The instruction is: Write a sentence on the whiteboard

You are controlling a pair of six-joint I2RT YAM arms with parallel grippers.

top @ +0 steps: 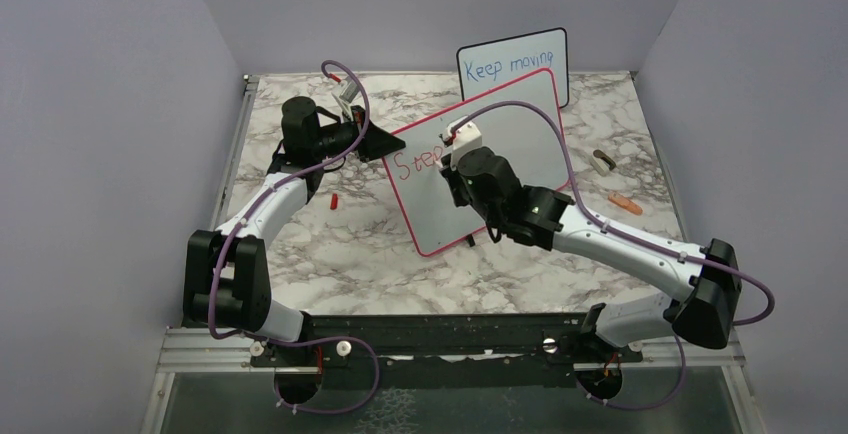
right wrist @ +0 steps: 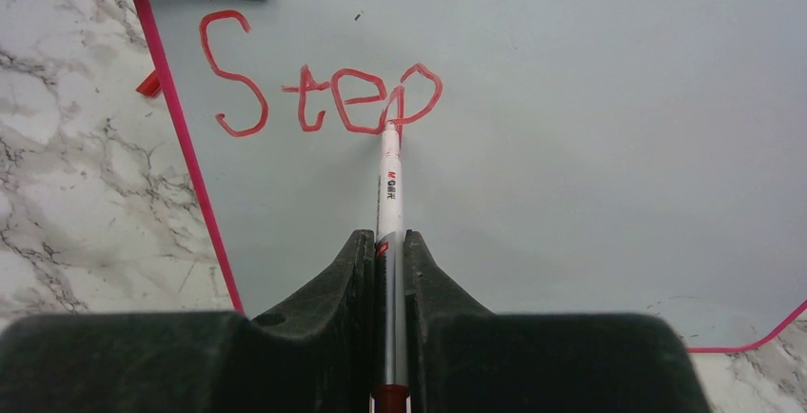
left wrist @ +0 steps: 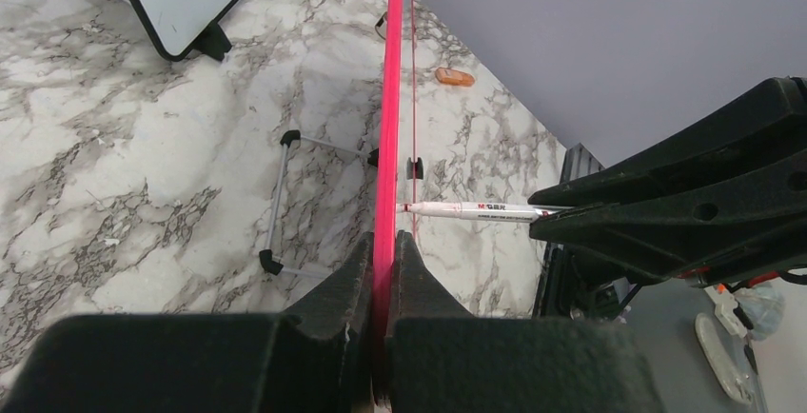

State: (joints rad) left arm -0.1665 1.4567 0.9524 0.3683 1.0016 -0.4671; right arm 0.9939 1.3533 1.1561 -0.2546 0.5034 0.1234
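Observation:
The whiteboard (top: 520, 119) with a red-pink frame stands tilted at mid table. Red marker letters "Step" (right wrist: 319, 99) are on it near its left edge; they also show in the top view (top: 415, 161). My left gripper (left wrist: 383, 242) is shut on the board's left frame edge (left wrist: 388, 127); in the top view it is at the board's left corner (top: 385, 142). My right gripper (right wrist: 389, 239) is shut on a white and silver marker (right wrist: 390, 185). The marker tip touches the board at the foot of the "p". In the left wrist view the marker (left wrist: 476, 210) meets the board from the right.
A smaller black-framed board (top: 513, 66) with blue writing "Keep moving" stands behind the whiteboard. A red marker cap (top: 333, 200) lies left of the board. An orange object (top: 625, 203) and a dark eraser-like object (top: 604, 161) lie at the right. Wire stand feet (left wrist: 276, 199) are behind the whiteboard.

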